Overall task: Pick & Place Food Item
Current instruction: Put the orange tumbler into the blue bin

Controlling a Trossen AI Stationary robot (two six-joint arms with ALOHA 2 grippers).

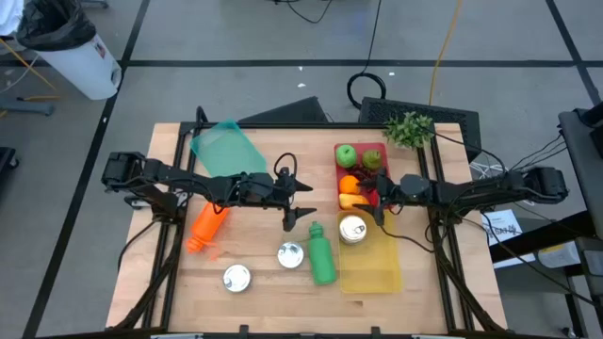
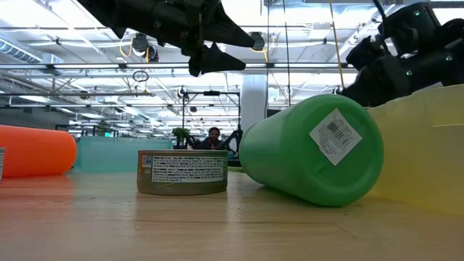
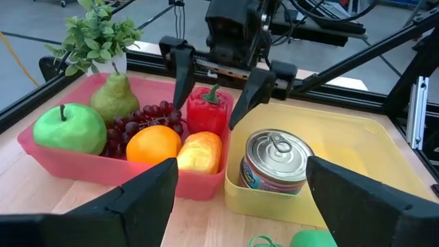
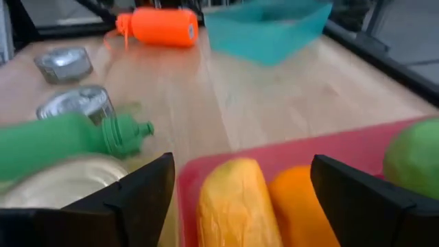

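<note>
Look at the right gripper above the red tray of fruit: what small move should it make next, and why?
Probably a short retreat. The right gripper hangs open over the red tray, its fingers above the red pepper without touching it. Drawing it back would clear the pepper it has just released. The left gripper waits open at mid-table.
</note>
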